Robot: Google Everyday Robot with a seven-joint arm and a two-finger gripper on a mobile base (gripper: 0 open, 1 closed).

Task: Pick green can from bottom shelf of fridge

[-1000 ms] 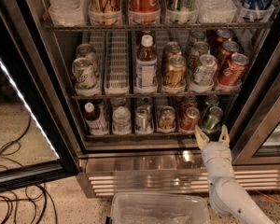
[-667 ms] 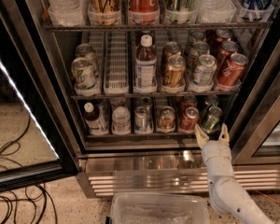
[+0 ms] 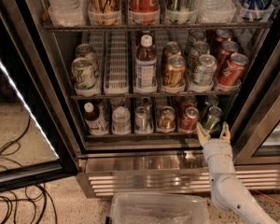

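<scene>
The fridge (image 3: 130, 164) stands open with a steel frame and ribbed base grille. Its bottom shelf (image 3: 130, 135) holds a row of drinks in clear front cups. The green can (image 3: 212, 119) sits at the right end of that shelf, next to a red can (image 3: 188, 119). My gripper (image 3: 213, 131) is on a white arm that rises from the lower right. It sits just in front of and below the green can. Its two fingers are spread apart on either side of the can's lower front, and it holds nothing.
Left of the red can on the bottom shelf are a bronze can (image 3: 166, 118), a silver can (image 3: 141, 119) and two bottles (image 3: 95, 119). Higher racks hold more cans and bottles. A clear plastic bin (image 3: 158, 211) sits on the floor in front. Black cables (image 3: 16, 195) lie at left. The glass door (image 3: 18, 101) is open at left.
</scene>
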